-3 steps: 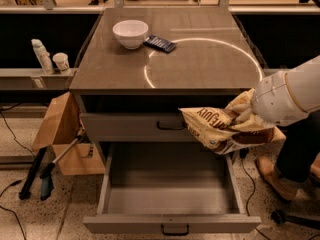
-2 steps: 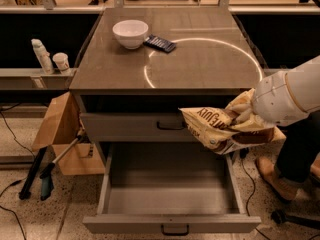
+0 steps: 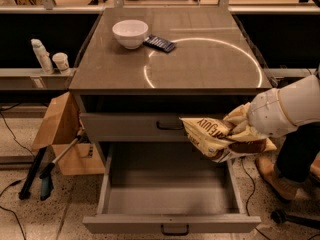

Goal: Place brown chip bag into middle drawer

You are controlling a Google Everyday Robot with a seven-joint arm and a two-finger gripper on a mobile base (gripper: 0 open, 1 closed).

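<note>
As we are looking far to the left of the gripper, we are seeing a white bottle (image 3: pixel 41 55) and a small cup (image 3: pixel 61 63) standing on a low ledge, with a cardboard box (image 3: pixel 57 124) leaning below them. Up and left of the gripper, a white bowl (image 3: pixel 130 33) is sitting on the cabinet top (image 3: pixel 200 69), and a dark blue packet (image 3: pixel 160 43) is lying just beside it. Below and left of the gripper, the middle drawer (image 3: pixel 130 224) is standing pulled open under a closed drawer front (image 3: pixel 125 126). The brown chip bag (image 3: pixel 207 134) is hanging in the air over the open drawer's right side. The gripper (image 3: pixel 239 129) is pinching the bag's upper middle, with the white arm (image 3: pixel 295 111) reaching in from the right.
</note>
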